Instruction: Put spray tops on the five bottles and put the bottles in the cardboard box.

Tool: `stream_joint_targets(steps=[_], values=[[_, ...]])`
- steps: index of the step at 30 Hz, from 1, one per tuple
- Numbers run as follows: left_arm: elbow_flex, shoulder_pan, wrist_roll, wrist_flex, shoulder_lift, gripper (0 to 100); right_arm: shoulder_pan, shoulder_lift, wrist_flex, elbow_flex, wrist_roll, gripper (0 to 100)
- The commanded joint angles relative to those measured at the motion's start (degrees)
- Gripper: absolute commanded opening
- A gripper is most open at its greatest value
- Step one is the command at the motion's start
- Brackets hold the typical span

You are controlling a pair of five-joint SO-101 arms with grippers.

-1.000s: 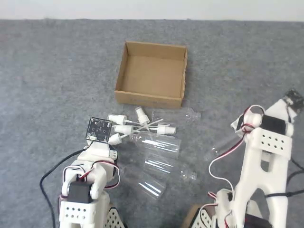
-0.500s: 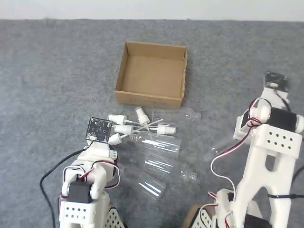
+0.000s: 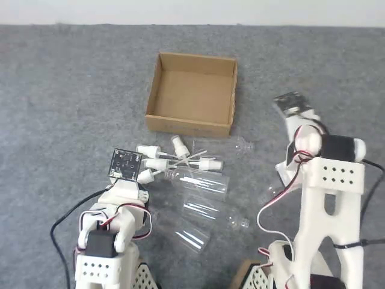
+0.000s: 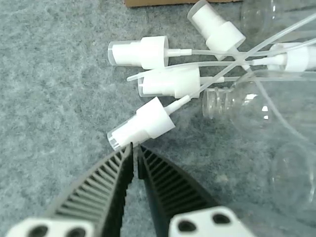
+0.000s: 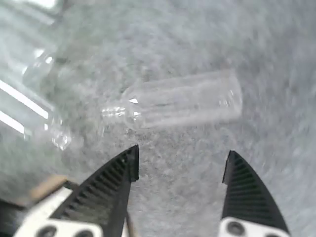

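on the left, the left claw (image 4: pixel 132 148) hangs low over the grey mat (image 3: pixel 60 90), jaws pressed together with nothing between them, tips just beside the nearest top (image 4: pixel 143 123). the other tops (image 4: pixel 170 81) lie in a loose heap beyond it, their thin dip tubes crossing one another. these look like light, hard plastic. i'd take one across the ribbed white collar, never by the tube, which looks likely to bend or flick away.

moving to the middle, the bottles (image 3: pixel 195 180) lie on their sides on the mat, all uncapped, none in the box (image 3: pixel 191 93), which sits open just beyond the heap. clear, thin-walled, round: i'd expect them to roll at a nudge and slip in a loose pinch. mid-body, across the width, looks the safest hold, with enough squeeze to stop it turning while a top goes on.

over to the right, the right claw (image 5: pixel 182 154) is spread wide and holds nothing, poised above the lone bottle (image 5: pixel 182 103), which lies apart from the rest with its neck toward them. the jaws both stand on the same side of its body line, so turning before closing on the barrel seems the natural move. too near the neck and it may well pivot out.
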Motion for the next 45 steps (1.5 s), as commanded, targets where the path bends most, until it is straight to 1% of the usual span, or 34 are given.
stream_joint_targets(steps=[1,5,10,15,17,19,25,31,33,38,42,45], values=[[-0.84,-0.26,0.70,0.26,-1.23,1,-2.86,-2.24,0.57,-3.52,7.30,24.1],[-0.84,-0.26,0.70,0.26,-1.23,1,-4.35,-2.15,0.75,-3.43,12.40,24.1],[-0.84,-0.26,0.70,0.26,-1.23,1,-4.44,-2.15,0.75,-2.99,22.68,24.2],[-0.84,-0.26,0.70,0.26,-1.23,1,-4.44,-2.15,-0.75,4.48,33.93,24.2],[-0.84,-0.26,0.70,0.26,-1.23,1,-4.26,-2.42,-2.77,7.56,37.01,24.2],[-0.84,-0.26,0.70,0.26,-1.23,1,-4.09,-2.77,-5.49,10.02,38.15,24.2],[-0.84,-0.26,0.70,0.26,-1.23,1,-4.35,-2.15,-10.59,12.22,38.33,24.8],[-0.84,-0.26,0.70,0.26,-1.23,1,-4.35,-2.15,-14.73,14.77,38.33,41.0],[-0.84,-0.26,0.70,0.26,-1.23,1,-4.35,-2.15,-16.66,16.35,38.51,40.8],[-0.84,-0.26,0.70,0.26,-1.23,1,-4.35,-2.15,-18.77,21.01,43.87,37.7],[-0.84,-0.26,0.70,0.26,-1.23,1,-4.35,-2.15,-18.77,22.77,45.71,36.9],[-0.84,-0.26,0.70,0.26,-1.23,1,-4.35,-2.15,-21.49,24.97,45.89,36.8]])
